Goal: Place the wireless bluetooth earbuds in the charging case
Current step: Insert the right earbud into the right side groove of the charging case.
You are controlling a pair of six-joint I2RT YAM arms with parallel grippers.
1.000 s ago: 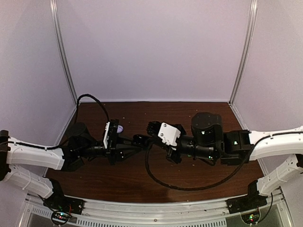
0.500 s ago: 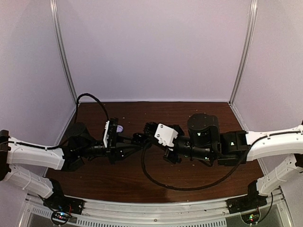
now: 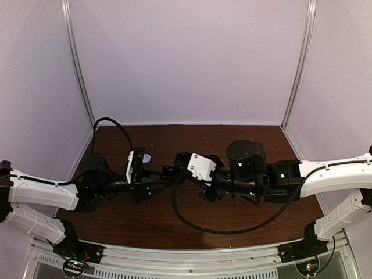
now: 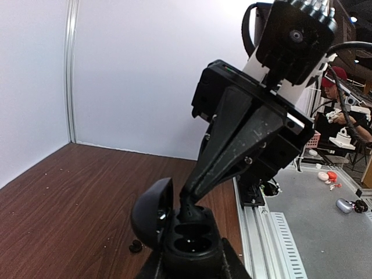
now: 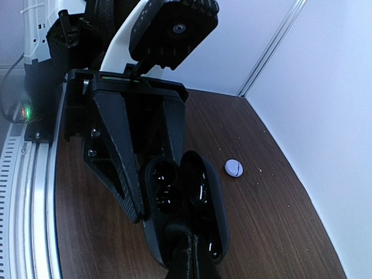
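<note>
Legible text, labels, brands, numbers: I find none in any view; markings, if present, are too small to read.

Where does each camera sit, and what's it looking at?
Top external: up high behind, facing down at the table; both arms show.
Left wrist: on the left arm, facing the right gripper; own fingers hold the charging case.
Right wrist: on the right arm, facing the left gripper; own fingertip shows.
Both wrists see the charging case.
</note>
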